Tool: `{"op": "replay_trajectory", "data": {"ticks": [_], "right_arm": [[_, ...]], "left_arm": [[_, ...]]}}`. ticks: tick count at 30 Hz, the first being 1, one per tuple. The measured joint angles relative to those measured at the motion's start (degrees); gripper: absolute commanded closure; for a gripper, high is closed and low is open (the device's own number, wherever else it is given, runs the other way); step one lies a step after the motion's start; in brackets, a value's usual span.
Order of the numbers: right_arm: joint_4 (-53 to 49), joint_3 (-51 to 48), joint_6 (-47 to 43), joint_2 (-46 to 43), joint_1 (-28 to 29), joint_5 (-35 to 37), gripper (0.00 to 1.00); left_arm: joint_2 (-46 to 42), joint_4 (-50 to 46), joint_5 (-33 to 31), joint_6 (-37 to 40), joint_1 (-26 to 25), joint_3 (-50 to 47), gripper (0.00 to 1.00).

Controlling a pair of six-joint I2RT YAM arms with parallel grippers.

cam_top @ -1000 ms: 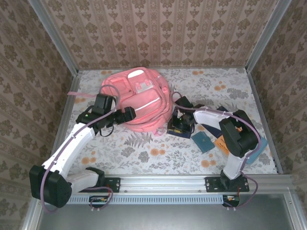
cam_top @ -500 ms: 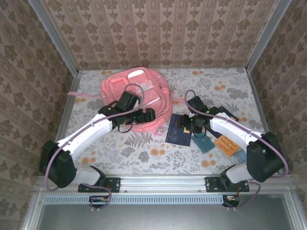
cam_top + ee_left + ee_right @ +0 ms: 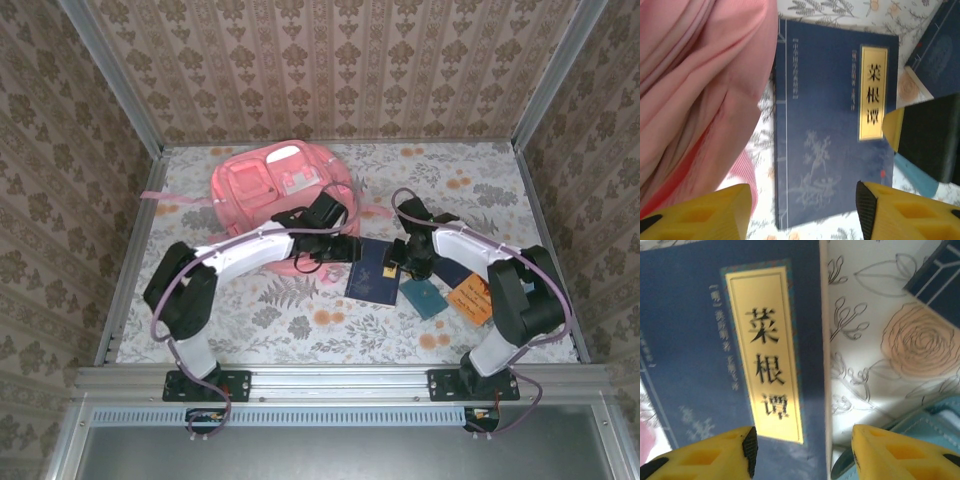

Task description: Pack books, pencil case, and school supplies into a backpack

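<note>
The salmon-pink backpack (image 3: 260, 185) lies at the back left, and its fabric (image 3: 695, 85) fills the left of the left wrist view. Just right of it the navy book (image 3: 372, 275) with a yellow title label lies flat on the table. My left gripper (image 3: 345, 247) hovers open over the book's (image 3: 835, 125) near end, with nothing between its jaws (image 3: 802, 210). My right gripper (image 3: 398, 258) is open too (image 3: 802, 450), straddling the book's (image 3: 700, 340) right edge. The small teal book (image 3: 424, 297) and the orange book (image 3: 472, 300) lie further right. The pencil case is hidden.
A second dark navy book (image 3: 452, 270) lies under the right arm, also seen at the top right (image 3: 935, 55). The floral tablecloth (image 3: 300, 320) covers the table. Patterned walls close in the back and both sides.
My left arm swung right from the backpack's left side to the navy book, and its jaws narrowed. The right gripper drew back to the book's right edge.
</note>
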Motion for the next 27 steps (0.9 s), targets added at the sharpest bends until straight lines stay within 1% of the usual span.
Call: {"op": "replay_trajectory", "data": {"ticks": [6, 8, 9, 11, 14, 17, 24, 27], "right_arm": [[0.5, 1.7, -2.1, 3.5, -0.5, -0.5, 0.54], [0.5, 1.7, -2.7, 4.1, -0.8, -0.7, 0.56], [0.5, 1.7, -3.0, 4.3, -0.9, -0.7, 0.57], [0.5, 1.7, -3.5, 4.7, -1.1, -1.0, 0.61], [0.7, 1.7, -3.8, 4.8, -1.3, -1.9, 0.61], [0.9, 1.7, -4.0, 4.8, -1.4, -2.5, 0.61], [1.1, 1.7, -4.9, 5.2, -1.6, -3.6, 0.61], [1.5, 1.7, -5.1, 5.4, -1.7, -4.5, 0.61]], "left_arm": [[8.7, -2.2, 0.1, 0.9, 0.0, 6.7, 0.52], [10.3, -2.8, 0.4, 0.9, 0.0, 7.8, 0.56], [10.9, -3.1, 0.5, 0.9, 0.0, 8.3, 0.56], [12.0, -3.9, 0.7, 0.8, -0.1, 9.4, 0.60], [13.1, -4.9, 1.0, 0.5, -0.3, 10.4, 0.61], [13.8, -5.6, 1.4, 0.2, -0.5, 10.8, 0.60], [14.6, -7.9, 1.1, -1.1, -0.8, 12.5, 0.49], [15.3, -8.7, 1.1, -1.9, -0.7, 13.3, 0.47]]}}
